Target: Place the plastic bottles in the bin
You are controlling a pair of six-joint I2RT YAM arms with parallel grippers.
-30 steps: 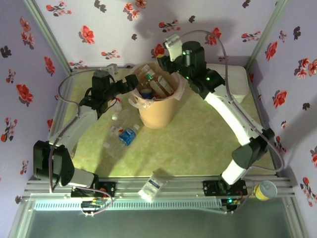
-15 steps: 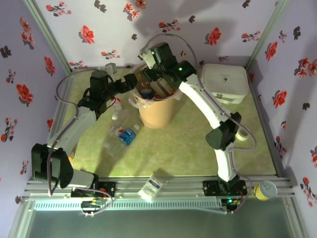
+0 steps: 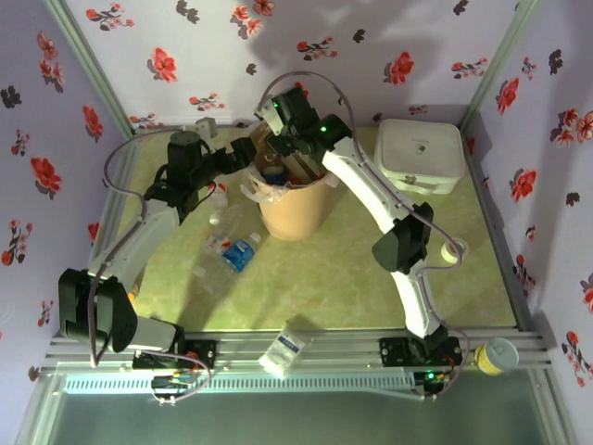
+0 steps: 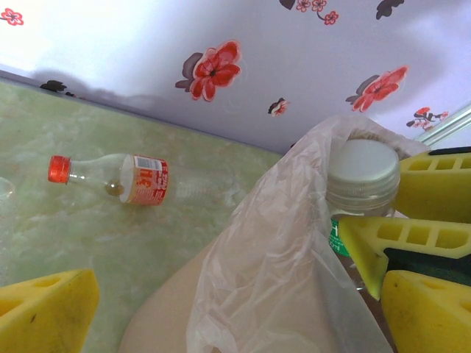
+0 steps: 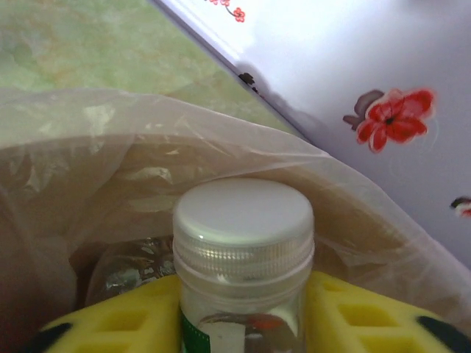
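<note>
One pale green marbled table is lying under purple flowered walls in the overhead view. A tan bin, lined with a clear bag, is standing toward 12 o'clock of the table's middle, with several bottles showing inside it. A blue-labelled bottle is lying on the table near the bin's 8 o'clock, and a white box is sitting at its 2 o'clock. The right gripper is hanging over the rim at 11 o'clock, its arm arching in from 5 o'clock. The left gripper is hovering just beside the rim at 10 o'clock.

From the left wrist, a red-capped bottle with a red label is lying on its side on the table at 10 o'clock, by the wall. The bag is bunching over the bin's edge. The left gripper is spreading its yellow fingers wide, holding nothing. At 3 o'clock the right gripper is pinching a white-capped bottle.

From the right wrist, the white-capped bottle is standing upright, clear with a green band below the neck, over the bin's bag-lined mouth. The right gripper is pressing its fingers against the neck from both sides.
</note>
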